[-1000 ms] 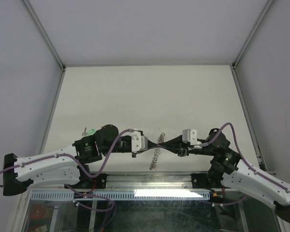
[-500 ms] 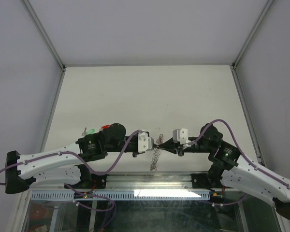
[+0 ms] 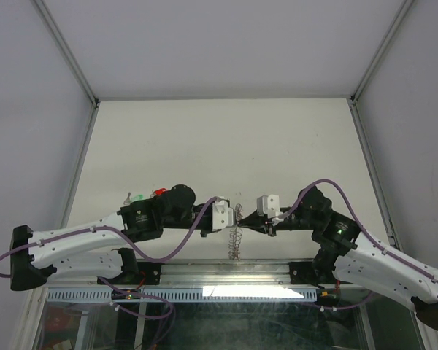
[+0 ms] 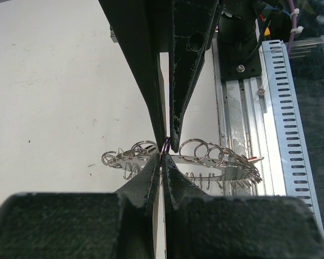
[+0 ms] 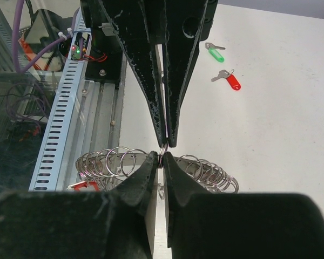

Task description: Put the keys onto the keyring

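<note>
The pale table carries both arms, the left arm and the right arm, reaching inward so that their wrists meet nose to nose near its front edge. The left gripper is fully closed, its tips pinching the keyring at the rim. The right gripper faces it from the other side with only a thin slit between its fingers and its tips at the same spot on the rim; I cannot tell whether it really grips. The keyring hangs between them above the table, flat and grey, fringed with many small wire loops, something red showing at one end. A green key and a red key lie close together on the table beside the left arm, well apart from the ring.
</note>
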Available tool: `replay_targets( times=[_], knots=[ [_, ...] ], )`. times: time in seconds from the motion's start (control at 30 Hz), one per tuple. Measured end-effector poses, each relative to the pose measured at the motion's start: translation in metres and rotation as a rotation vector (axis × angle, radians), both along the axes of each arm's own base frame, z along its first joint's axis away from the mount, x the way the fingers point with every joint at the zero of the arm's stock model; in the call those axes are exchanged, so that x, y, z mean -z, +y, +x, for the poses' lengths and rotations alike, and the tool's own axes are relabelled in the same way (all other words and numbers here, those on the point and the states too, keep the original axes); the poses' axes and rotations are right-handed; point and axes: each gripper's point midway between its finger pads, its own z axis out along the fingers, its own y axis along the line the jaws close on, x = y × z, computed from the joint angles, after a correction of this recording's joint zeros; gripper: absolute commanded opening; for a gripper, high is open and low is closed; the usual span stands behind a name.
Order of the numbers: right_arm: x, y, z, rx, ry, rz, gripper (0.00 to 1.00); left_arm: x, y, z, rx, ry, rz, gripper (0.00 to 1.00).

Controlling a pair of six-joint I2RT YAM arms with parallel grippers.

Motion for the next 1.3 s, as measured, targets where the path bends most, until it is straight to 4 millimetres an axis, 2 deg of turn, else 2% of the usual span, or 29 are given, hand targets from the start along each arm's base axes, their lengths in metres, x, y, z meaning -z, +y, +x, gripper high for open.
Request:
replay_targets(
  times=[0.1,0.2,0.37,0.4,0.5,0.6,0.77,0.9,1.13,1.3],
  knots=[
    [0.002,0.000,0.000,0.000,0.003,-0.006,0.11,0.001,-0.001,0.000,0.002,-0.001,0.006,0.00],
    [0.004,0.000,0.000,0.000,0.006,-0.015,0.00,0.003,-0.002,0.001,0.003,0.000,0.013,0.00],
    [0.005,0.000,0.002,0.009,0.004,-0.019,0.00,0.005,-0.001,0.000,0.008,0.007,0.027,0.00],
    [0.004,0.000,0.003,0.012,0.002,-0.016,0.00,0.004,-0.002,0.000,0.008,0.006,0.026,0.04],
    [0.001,-0.001,0.004,0.024,-0.008,0.004,0.00,0.001,-0.002,0.000,0.012,-0.003,0.017,0.25],
    [0.000,-0.003,0.003,0.034,-0.016,0.032,0.00,-0.013,-0.002,-0.001,0.018,-0.020,-0.039,0.36],
    [-0.010,-0.007,0.001,0.050,-0.034,0.108,0.00,-0.045,0.010,-0.007,0.010,-0.060,-0.199,0.36],
    [-0.019,-0.007,0.000,0.049,-0.043,0.170,0.00,-0.060,0.016,-0.008,-0.004,-0.073,-0.273,0.33],
    [-0.035,-0.002,-0.002,0.036,-0.039,0.270,0.00,-0.059,0.015,-0.008,-0.011,-0.059,-0.294,0.32],
    [-0.042,0.000,-0.004,0.025,-0.039,0.330,0.00,-0.059,0.013,-0.007,-0.011,-0.057,-0.299,0.28]
  ],
)
